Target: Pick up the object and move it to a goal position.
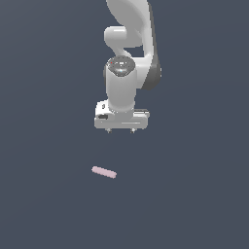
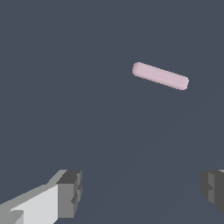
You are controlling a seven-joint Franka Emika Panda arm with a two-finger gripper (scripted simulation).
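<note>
Suspended in the upper centre of the exterior view, the white gripper hangs with its jaws spread wide and nothing between them. Only two short dark finger stubs show beneath the pale, flat hand body, one toward each end of it. The wrist view bears this out: the two grey fingertips sit at opposite lower corners of that picture, far apart, with bare floor filling the whole span between them.

Above the hand, the robot arm rises in rounded white segments with a dark band down one side, running out of the top edge of the exterior view. A glossy dark cap with a tiny red mark sits on the joint just over the wrist.

Below the hand and slightly toward the exterior view's left lies the object, a short pale pink rod with rounded ends. It rests flat on the dark blue-grey floor, tilted a little so its end toward the exterior view's right sits lower in the frame. It looks smooth and uniform in colour, with a faintly lighter upper face, and is much narrower than the hand above it. A clear gap of floor separates it from the fingers; nothing touches it.

In the wrist view the same rod appears in the upper right of the picture, well apart from both fingertips, lying at a similar slant.
</note>
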